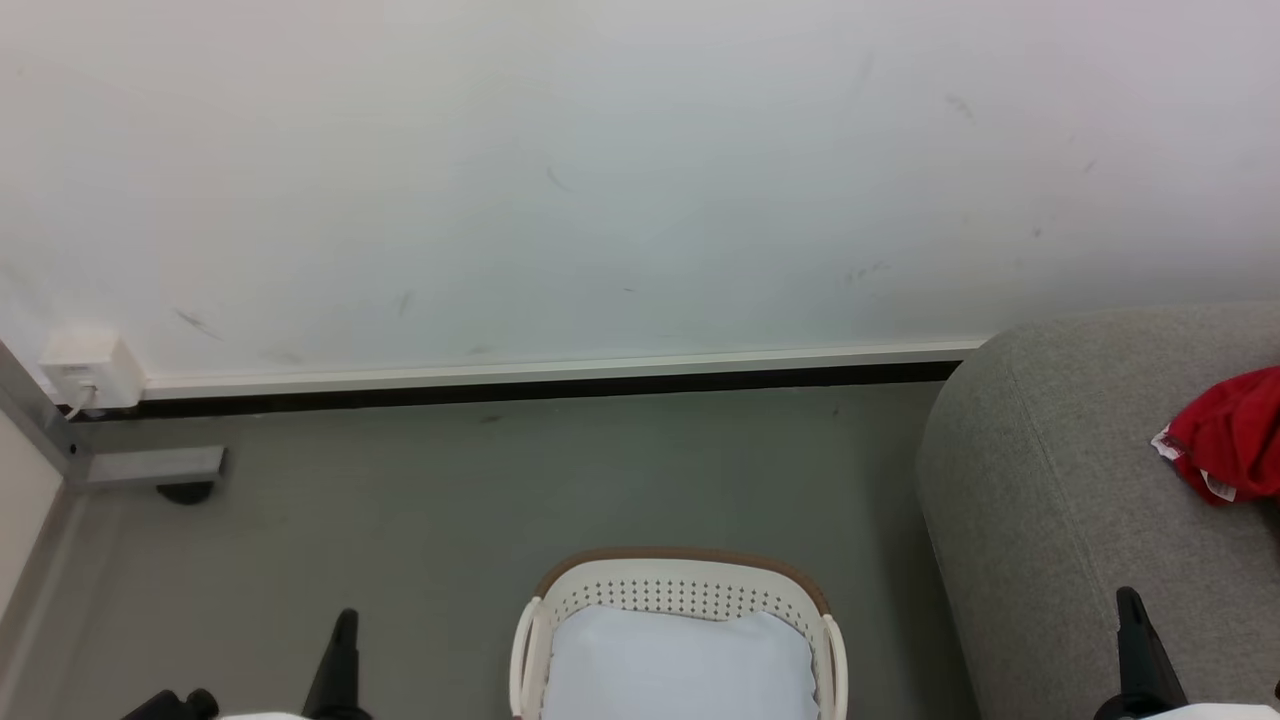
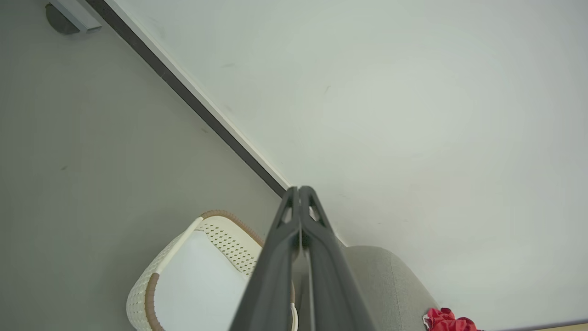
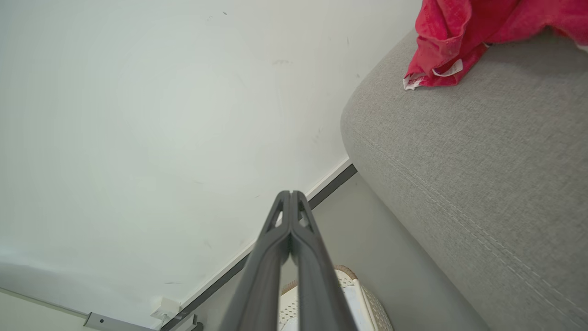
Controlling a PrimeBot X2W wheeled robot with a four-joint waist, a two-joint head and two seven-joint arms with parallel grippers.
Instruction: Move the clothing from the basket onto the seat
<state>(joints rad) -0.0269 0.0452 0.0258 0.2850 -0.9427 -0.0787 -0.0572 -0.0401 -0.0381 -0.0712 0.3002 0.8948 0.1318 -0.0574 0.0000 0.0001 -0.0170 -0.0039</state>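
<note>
My left pincer point(image 2: 299, 189): together, empty.
My right pincer point(image 3: 291, 193): together, empty.
Clothing point(image 1: 1230, 435): on seat point(image 1: 1050, 500), past my right pincer.

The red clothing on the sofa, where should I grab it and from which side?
Probably a raised fold of the clothing, from above: it lies bunched in a heap on the seat, so folds stand up within reach.

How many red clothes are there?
1: a red bundle on the sofa, at the right. It is bunched and runs past the picture's edge, so more pieces may be hidden. The basket holds a pale pad.
</note>
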